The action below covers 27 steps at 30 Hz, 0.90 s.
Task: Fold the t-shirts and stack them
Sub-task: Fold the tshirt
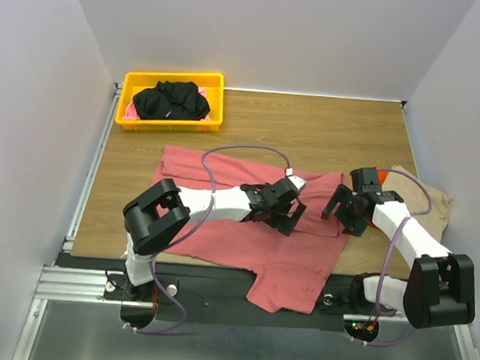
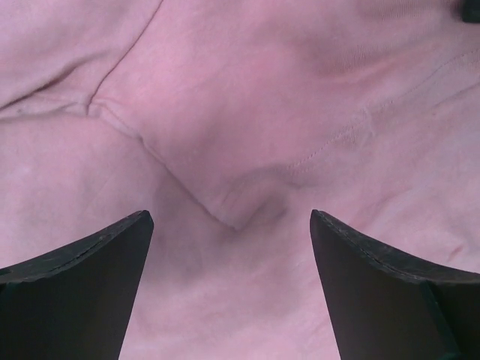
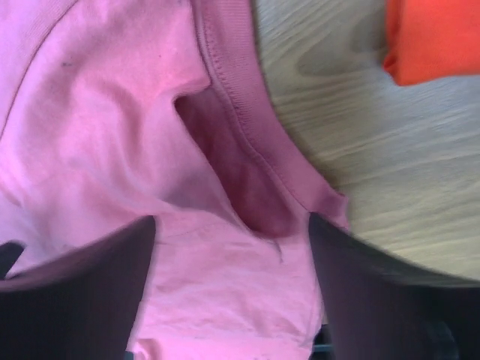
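A large dusty-red t-shirt [image 1: 244, 238] lies spread on the wooden table, one part hanging over the near edge. My left gripper [image 1: 291, 219] is open just above its middle; the left wrist view shows a fold in the cloth [image 2: 236, 214] between the fingers. My right gripper [image 1: 340, 216] is open over the shirt's right edge, at the collar opening [image 3: 247, 187]. A black t-shirt [image 1: 171, 99] lies crumpled in the yellow bin [image 1: 131, 82]. A tan t-shirt [image 1: 428, 201] lies folded at the far right under the right arm.
An orange cloth [image 1: 381, 172] sits between the tan shirt and the right gripper, and shows in the right wrist view [image 3: 435, 37]. Pink cloth [image 1: 131, 109] peeks from under the black shirt in the bin. Bare wood [image 1: 326, 128] lies behind the red shirt.
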### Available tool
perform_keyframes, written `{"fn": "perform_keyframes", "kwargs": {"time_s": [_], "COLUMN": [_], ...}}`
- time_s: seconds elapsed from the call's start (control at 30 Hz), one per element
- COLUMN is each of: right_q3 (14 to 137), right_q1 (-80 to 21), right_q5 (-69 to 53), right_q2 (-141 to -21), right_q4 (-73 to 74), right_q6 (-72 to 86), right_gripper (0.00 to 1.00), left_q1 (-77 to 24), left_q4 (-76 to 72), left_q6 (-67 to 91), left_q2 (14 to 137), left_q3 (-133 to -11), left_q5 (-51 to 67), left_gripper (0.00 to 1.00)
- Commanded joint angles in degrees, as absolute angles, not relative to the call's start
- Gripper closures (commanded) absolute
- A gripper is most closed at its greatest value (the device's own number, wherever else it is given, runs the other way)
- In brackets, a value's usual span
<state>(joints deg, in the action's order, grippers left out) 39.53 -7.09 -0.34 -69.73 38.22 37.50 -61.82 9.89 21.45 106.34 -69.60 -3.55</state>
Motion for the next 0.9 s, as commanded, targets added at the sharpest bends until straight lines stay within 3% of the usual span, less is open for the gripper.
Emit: {"fn": "perform_keyframes", "kwargs": {"time_s": [0.0, 0.2, 0.33, 0.53, 0.87], "right_q3": [42.3, 48.2, 50.6, 57.2, 65.1], "right_q1": [-6.7, -6.7, -6.8, -8.0, -7.8], "right_q5": [2.8, 0.4, -2.4, -5.2, 3.1], "right_q2": [-66.5, -66.8, -72.0, -86.0, -102.6], "right_q4": [40.3, 39.3, 33.9, 25.9, 24.0], "right_q6": [36.0, 33.6, 33.0, 32.1, 32.2], "right_gripper": [0.0, 0.0, 0.0, 0.0, 0.0], "left_q1": [-62.1, -57.5, -41.6, -25.7, -15.2], "left_q4": [11.9, 14.0, 9.1, -1.6, -5.3], "left_q6": [21.9, 25.6, 30.2, 31.2, 29.2], "left_q2": [97.7, 89.2, 87.5, 91.7, 104.1], "left_q3": [-68.6, -67.5, -63.5, -61.8, -65.6], "left_q5": [-6.0, -14.1, -13.3, -11.0, -10.1], "left_gripper": [0.02, 0.02, 0.02, 0.02, 0.02]}}
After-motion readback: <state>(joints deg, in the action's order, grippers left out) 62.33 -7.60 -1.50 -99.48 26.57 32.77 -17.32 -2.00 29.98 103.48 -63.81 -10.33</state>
